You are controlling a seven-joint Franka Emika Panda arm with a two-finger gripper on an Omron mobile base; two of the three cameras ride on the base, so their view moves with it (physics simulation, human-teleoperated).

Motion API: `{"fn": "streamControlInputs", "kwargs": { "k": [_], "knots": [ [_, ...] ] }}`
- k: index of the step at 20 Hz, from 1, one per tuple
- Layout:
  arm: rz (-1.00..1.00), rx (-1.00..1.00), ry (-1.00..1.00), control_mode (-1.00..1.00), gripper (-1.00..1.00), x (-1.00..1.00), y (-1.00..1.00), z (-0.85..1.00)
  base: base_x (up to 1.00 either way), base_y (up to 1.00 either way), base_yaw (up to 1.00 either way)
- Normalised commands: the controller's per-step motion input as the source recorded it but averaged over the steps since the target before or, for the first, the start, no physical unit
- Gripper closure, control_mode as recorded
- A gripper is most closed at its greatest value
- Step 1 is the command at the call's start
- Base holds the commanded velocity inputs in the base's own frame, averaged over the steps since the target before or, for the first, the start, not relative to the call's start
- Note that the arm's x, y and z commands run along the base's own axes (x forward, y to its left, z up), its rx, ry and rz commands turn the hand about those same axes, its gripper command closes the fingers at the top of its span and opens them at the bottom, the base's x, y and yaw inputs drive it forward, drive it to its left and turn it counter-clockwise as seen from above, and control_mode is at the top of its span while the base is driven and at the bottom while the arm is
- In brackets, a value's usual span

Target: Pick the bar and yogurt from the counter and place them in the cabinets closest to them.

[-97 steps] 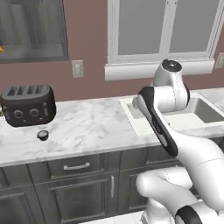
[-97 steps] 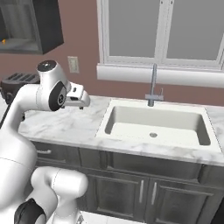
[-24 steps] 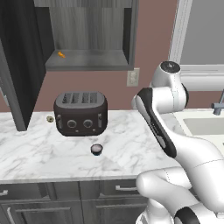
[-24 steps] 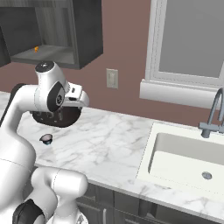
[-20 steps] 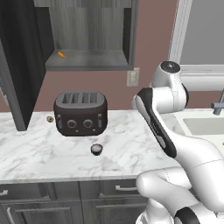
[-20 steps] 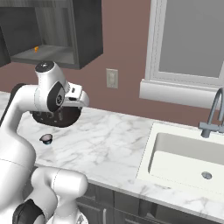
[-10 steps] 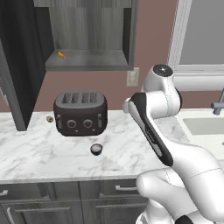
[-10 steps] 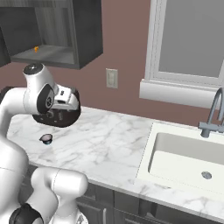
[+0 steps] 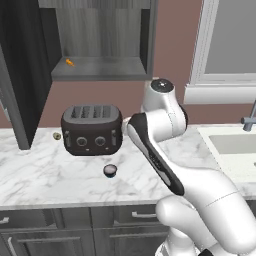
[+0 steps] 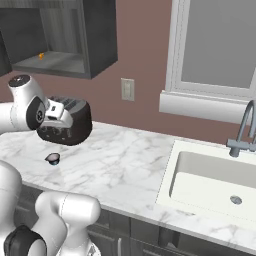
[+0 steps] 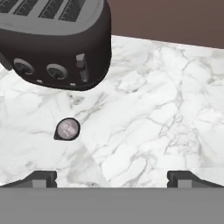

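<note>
The yogurt [image 9: 110,170] is a tiny dark round cup with a pale rim, standing on the white marble counter [image 9: 45,177] just in front of the toaster's right end. In the hand view the yogurt [image 11: 68,129] lies left of centre, ahead of my gripper [image 11: 112,178]. The gripper's two dark fingertips [image 11: 41,178] stand wide apart with only bare counter [image 11: 148,122] between them. My hand hovers above the counter beside the toaster, clear of the yogurt [image 10: 52,158]. An open dark grey cabinet [image 9: 100,70] hangs above the toaster. The bar is out of view.
A dark toaster [image 9: 92,130] stands at the back of the counter under the cabinet. A tiny greenish-yellow round thing [image 9: 57,135] lies left of it. A small orange thing [image 9: 70,62] rests on the cabinet shelf. The sink [image 10: 215,180] and faucet [image 10: 242,130] are to the right.
The views first shifted left along the counter, then held still. In the last second my arm swung left, bringing the hand over by the toaster. The yogurt has not moved.
</note>
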Motion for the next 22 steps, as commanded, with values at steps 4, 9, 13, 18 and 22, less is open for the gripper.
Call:
{"fn": "streamControlInputs", "kwargs": {
  "k": [4,9,13,18,22],
  "knots": [
    [0.04,0.00,0.08,-1.00,-1.00,-0.16,0.45,-0.19,0.00,0.00,0.00],
    [0.08,0.07,0.03,-1.00,-1.00,-0.32,0.18,-0.07,0.00,0.00,0.00],
    [0.11,0.16,0.02,-1.00,-1.00,-0.28,0.13,0.00,0.00,0.00,0.00],
    [0.06,0.04,0.02,-1.00,-1.00,-0.02,0.14,-0.22,0.00,0.00,0.00],
    [0.00,-0.02,0.00,-1.00,-1.00,0.01,0.01,-0.40,0.00,0.00,0.00]
  ]
}}
